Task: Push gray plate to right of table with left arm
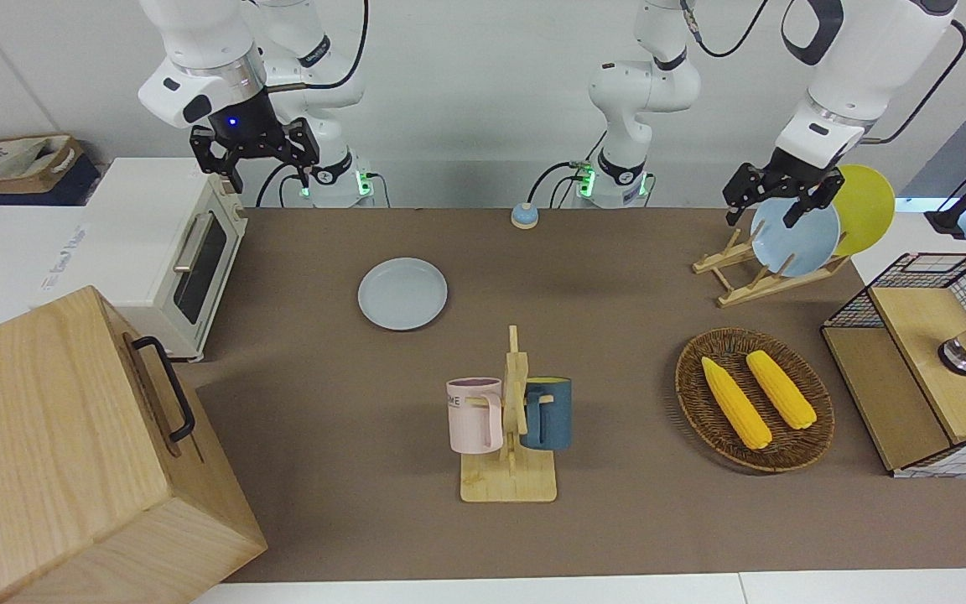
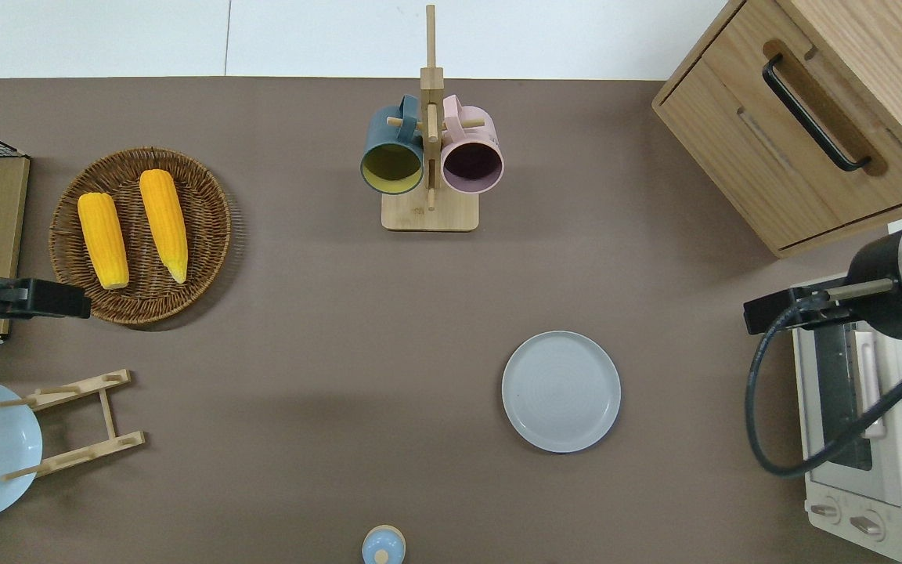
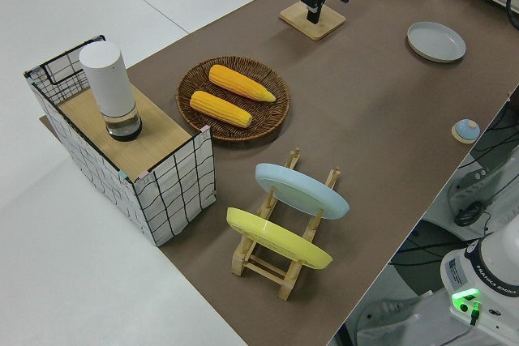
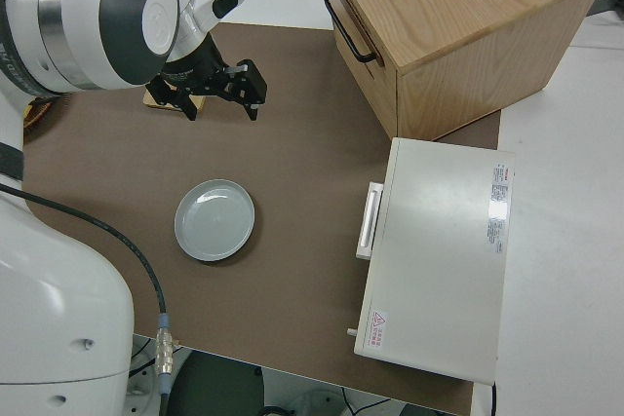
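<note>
The gray plate (image 1: 402, 294) lies flat on the brown table (image 1: 617, 277), toward the right arm's end and near the toaster oven. It also shows in the overhead view (image 2: 561, 391), the left side view (image 3: 436, 41) and the right side view (image 4: 214, 219). My left gripper (image 1: 772, 200) is open and empty, up in the air far from the plate. In the overhead view the left gripper (image 2: 36, 298) is over the table's end beside the corn basket. My right arm is parked, its gripper (image 1: 254, 157) open.
A mug rack (image 1: 510, 428) with a pink and a blue mug stands mid-table. The corn basket (image 1: 754, 399), a dish rack (image 1: 764, 268) with a light-blue and a yellow plate, and a wire crate (image 1: 923, 361) are at the left arm's end. A toaster oven (image 1: 173, 252) and a wooden cabinet (image 1: 72, 453) are at the other end.
</note>
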Motion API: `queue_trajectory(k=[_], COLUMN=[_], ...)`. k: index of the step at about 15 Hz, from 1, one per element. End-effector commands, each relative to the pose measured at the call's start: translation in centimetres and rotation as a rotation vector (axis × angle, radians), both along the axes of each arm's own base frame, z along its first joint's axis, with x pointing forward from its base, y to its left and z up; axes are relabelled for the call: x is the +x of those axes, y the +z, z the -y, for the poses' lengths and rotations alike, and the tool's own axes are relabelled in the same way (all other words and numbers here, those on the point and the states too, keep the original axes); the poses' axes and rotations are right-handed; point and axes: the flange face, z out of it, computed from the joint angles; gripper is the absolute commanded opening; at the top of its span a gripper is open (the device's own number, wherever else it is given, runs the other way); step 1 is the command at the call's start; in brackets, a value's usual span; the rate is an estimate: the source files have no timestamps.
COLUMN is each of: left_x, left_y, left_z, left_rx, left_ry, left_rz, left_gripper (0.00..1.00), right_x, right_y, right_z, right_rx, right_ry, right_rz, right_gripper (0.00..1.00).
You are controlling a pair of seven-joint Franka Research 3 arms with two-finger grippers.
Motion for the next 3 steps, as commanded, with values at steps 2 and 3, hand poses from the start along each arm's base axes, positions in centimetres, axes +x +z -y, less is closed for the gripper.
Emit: queue_trajectory(k=[2,3], left_x=[-0.15,-0.14], left_y=[0.94,0.94], left_z=[-1.79,-1.69], left_rx=[0.003,0.001], left_ry=[0.018,0.020], left_rz=[0.000,0.000], left_gripper=[1.00,1.00], right_x=[-0.36,-0.36], right_y=[0.29,0.36], right_z=[0.24,0.24], right_rx=[0.007,0.007], right_ry=[-0.002,-0.002], right_rz=[-0.006,-0.004], right_gripper=[0.983,0.983])
